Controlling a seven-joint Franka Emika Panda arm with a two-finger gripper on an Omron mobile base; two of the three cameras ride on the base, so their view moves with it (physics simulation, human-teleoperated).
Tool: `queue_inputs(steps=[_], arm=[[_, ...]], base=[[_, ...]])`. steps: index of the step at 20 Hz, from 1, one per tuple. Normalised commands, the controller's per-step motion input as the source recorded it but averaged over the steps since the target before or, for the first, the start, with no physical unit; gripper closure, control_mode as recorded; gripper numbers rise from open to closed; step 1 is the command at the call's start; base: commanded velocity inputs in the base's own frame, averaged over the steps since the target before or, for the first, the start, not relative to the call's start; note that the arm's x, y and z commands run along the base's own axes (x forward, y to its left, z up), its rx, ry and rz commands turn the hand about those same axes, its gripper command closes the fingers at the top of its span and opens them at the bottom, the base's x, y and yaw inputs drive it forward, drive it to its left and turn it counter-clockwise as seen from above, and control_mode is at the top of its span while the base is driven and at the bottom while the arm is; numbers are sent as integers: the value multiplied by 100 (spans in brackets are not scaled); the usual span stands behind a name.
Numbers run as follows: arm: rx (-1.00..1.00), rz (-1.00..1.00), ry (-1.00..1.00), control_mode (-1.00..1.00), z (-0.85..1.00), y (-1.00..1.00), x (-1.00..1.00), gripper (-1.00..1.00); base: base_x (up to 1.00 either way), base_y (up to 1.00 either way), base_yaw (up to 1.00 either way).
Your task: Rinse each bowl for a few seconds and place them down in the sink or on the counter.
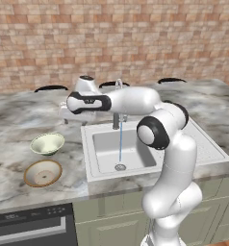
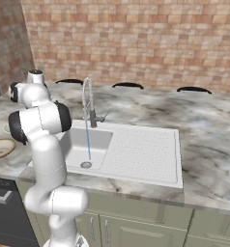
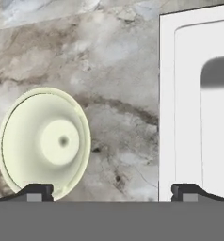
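The pale green-cream bowl (image 1: 46, 143) (image 3: 43, 141) stands upright on the counter (image 1: 15, 120) left of the sink (image 1: 99, 170). In front of it lies the shallower bowl with the tan-orange rim (image 1: 43, 173) (image 2: 1, 147). My gripper (image 1: 75, 120) (image 3: 113, 193) hangs open and empty above the counter. It is over the bare marble between the green bowl and the sink's left rim (image 3: 166, 117), and one fingertip (image 3: 36, 190) is over the bowl's edge. Water runs from the chrome faucet (image 1: 118, 103) (image 2: 88, 103) down into the basin.
The ribbed draining board (image 2: 143, 149) takes up the sink's right half. Marble counter (image 2: 208, 144) stretches on to the right of it. Dark chair backs (image 1: 51, 88) line the far edge before a brick wall. A dark appliance panel (image 1: 32, 218) sits under the bowls.
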Motion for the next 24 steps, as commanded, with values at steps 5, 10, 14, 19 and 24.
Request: queue_inputs(steps=[5, 10, 14, 19, 24], arm=[[0, 0, -9, -100, -20, 9, 0, -100], [1, 0, -8, -100, -17, 10, 0, -100], [3, 0, -5, -100, -10, 14, 0, -100], [4, 0, -3, -100, -12, 5, -10, -100], [3, -1, -1, -100, -17, 3, -10, -100]], base=[[0, 0, 0], [0, 0, 0], [0, 0, 0], [0, 0, 0], [0, 0, 0]])
